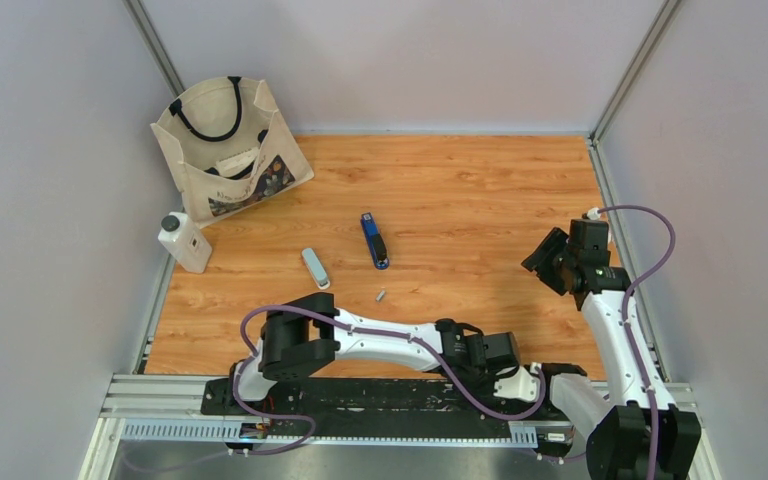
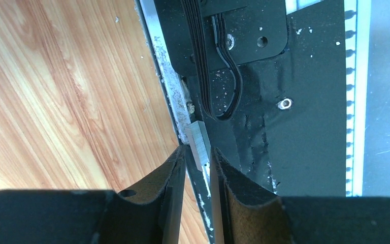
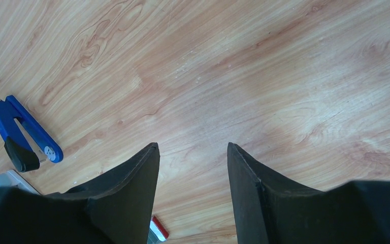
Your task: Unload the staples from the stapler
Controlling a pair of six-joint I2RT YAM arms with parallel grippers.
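The staples (image 2: 197, 136) were shown only by the left wrist view: a short silvery strip lying on the black base plate (image 2: 310, 66), right at the near edge of the wooden table (image 1: 480, 190) and beside a bundle of black cables (image 2: 210, 56). The left gripper (image 2: 198, 153) was seen closed down to a narrow slot, with the near end of the strip inside that slot. Whether the strip was actually pinched could not be told. From overhead this spot was hidden by the left arm, which was stretched to the right along the base.

The right gripper (image 3: 193, 147) was held spread wide above bare wood, with nothing between its fingers. In the top view it (image 1: 548, 262) was seen raised at the right side of the table.

The blue stapler (image 1: 374, 240) was seen mid-table, well apart from the strip. Only the right wrist view revealed it (image 3: 25, 134) to be spread in a narrow V with a black end. A small red-and-white box (image 3: 158, 230) was likewise caught there alone, partly hidden behind a finger.

A tote bag (image 1: 230, 150) and a white bottle (image 1: 185, 242) were shown at the far left only from above. The print on the bag and the bottle's label were too small to be read.
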